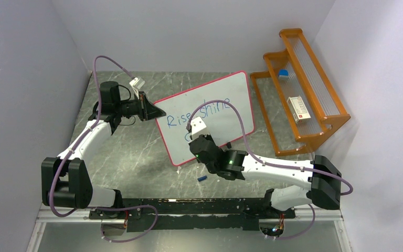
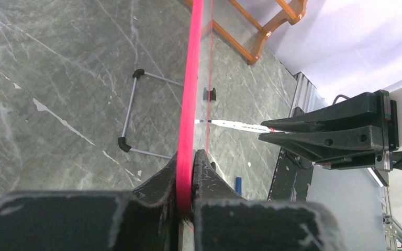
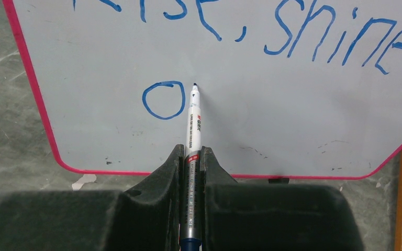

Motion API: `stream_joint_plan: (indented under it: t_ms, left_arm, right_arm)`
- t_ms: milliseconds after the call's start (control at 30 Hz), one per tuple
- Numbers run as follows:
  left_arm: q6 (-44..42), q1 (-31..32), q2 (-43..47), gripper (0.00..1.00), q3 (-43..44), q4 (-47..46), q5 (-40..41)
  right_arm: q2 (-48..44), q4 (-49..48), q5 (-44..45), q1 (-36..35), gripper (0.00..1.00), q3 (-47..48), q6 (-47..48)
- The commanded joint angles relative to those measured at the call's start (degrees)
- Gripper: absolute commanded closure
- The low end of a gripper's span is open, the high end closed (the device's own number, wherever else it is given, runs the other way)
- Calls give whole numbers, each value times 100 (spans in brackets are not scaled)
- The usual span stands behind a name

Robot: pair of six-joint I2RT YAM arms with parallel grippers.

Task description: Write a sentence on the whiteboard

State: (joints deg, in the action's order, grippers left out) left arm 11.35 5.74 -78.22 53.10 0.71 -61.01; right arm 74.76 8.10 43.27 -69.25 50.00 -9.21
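Right gripper [image 3: 191,152] pinches a slim white marker [image 3: 194,120], tip centre-frame beside the "o" of the blue handwritten sentence [image 3: 144,100]. Left gripper [image 2: 191,159] clamps the pink-framed white whiteboard [image 3: 293,104]. Light, even pressure seems best.

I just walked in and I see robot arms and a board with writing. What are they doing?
They are writing on the whiteboard. The left gripper pinches its pink edge. The right gripper grips a marker, its tip at the board just beside a blue o. The sentence reads "Rise, shine" up to now, with that o alone on the line underneath.
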Motion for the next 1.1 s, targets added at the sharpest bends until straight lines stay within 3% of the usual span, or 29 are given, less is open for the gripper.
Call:
stream_joint_plan:
  t_ms: [0,1067]
  left_arm:
    - [-593,114,-97,95,-133,465,677]
    - [-591,112,-97,95,-137,467,700]
  right_arm:
    - [69,-143,58,71,100,19,-55]
    - [-115,535,-330,96,100,-206,-525]
